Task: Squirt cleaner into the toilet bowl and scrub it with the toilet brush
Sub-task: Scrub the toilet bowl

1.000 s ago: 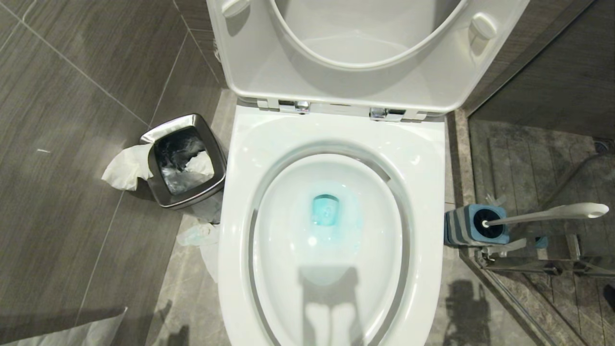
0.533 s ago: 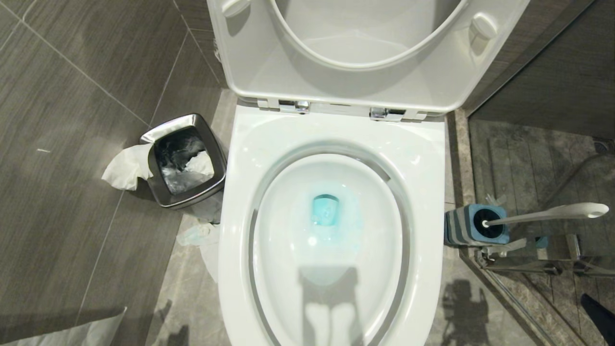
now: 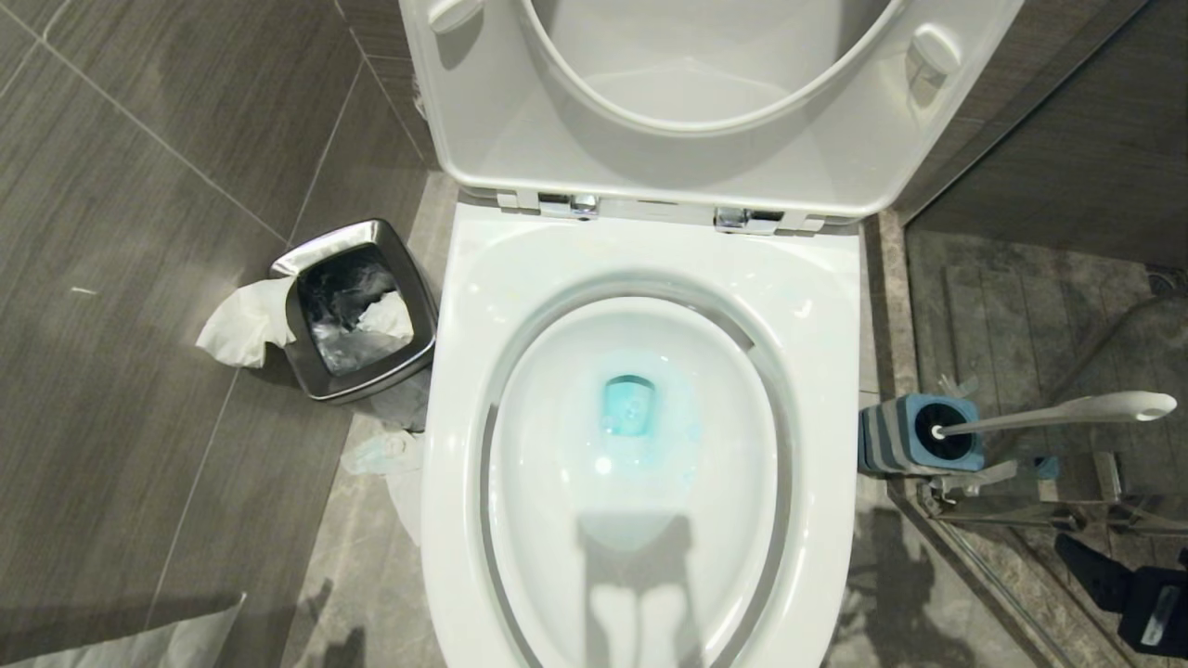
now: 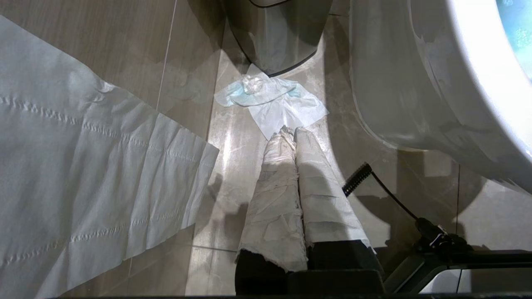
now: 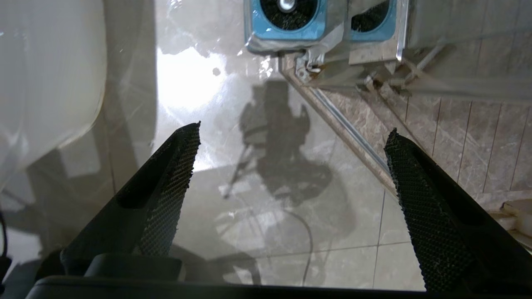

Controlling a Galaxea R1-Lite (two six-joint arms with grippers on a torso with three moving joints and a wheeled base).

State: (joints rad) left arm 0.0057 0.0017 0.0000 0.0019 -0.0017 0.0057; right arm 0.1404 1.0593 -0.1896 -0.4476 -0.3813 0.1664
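Observation:
The toilet bowl [image 3: 640,260] stands white in the middle of the head view, its seat and lid [image 3: 705,102] raised. Blue cleaner [image 3: 631,408] tints the water at the bottom. The toilet brush [image 3: 1058,415] stands in a blue-topped striped holder [image 3: 914,436] on the floor to the right of the bowl, its white handle leaning right. My right gripper [image 3: 1125,557] is low at the right edge, short of the holder [image 5: 286,20], open and empty [image 5: 294,128]. My left gripper [image 4: 291,133], with white-wrapped fingers, hangs shut over the floor left of the bowl [image 4: 415,83].
A square steel waste bin [image 3: 357,311] stands left of the bowl, with crumpled tissue [image 3: 241,325] beside it. More tissue [image 4: 274,104] lies on the floor, and a large paper sheet [image 4: 83,174] hangs by the wall. A glass partition with a metal rail [image 3: 1021,520] runs just behind the brush holder.
My right gripper has come further into the head view at the lower right, nearer the brush holder. The brush, the bowl and the left arm have not moved.

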